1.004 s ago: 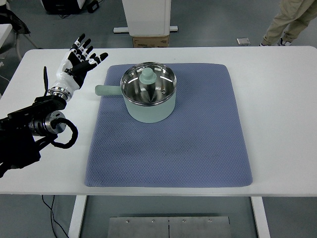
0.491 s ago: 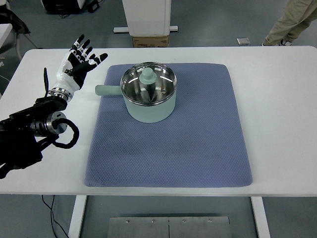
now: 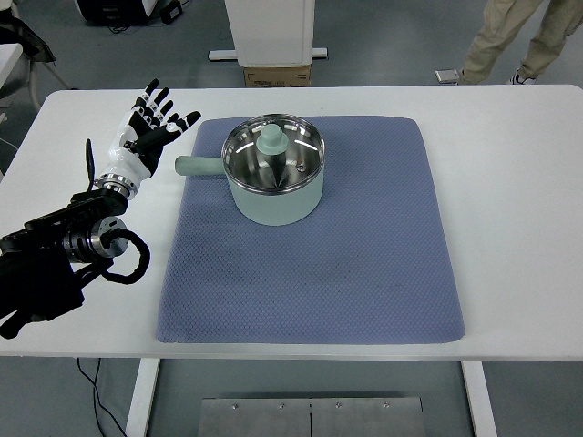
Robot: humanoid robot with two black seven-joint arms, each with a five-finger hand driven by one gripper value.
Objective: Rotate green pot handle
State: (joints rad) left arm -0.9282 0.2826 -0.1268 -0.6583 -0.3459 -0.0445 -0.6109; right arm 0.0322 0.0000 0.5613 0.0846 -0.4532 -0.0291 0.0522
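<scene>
A pale green pot (image 3: pixel 273 187) with a glass lid and green knob (image 3: pixel 271 139) stands on the blue mat (image 3: pixel 310 255), toward its back left. Its green handle (image 3: pixel 199 167) sticks out to the left, over the mat's left edge. My left hand (image 3: pixel 153 126) hovers over the white table to the left of the handle and a little behind it, fingers spread, holding nothing. A small gap separates it from the handle tip. The right arm does not show.
The white table (image 3: pixel 510 182) extends around the mat on all sides. A person's legs (image 3: pixel 510 41) stand on the floor beyond the far right corner. A white pedestal and cardboard box (image 3: pixel 276 75) sit behind the table's far edge.
My left hand has drifted slightly right and down toward the pot handle, still spread. The person's legs behind the table have stepped left. The pot has not moved.
</scene>
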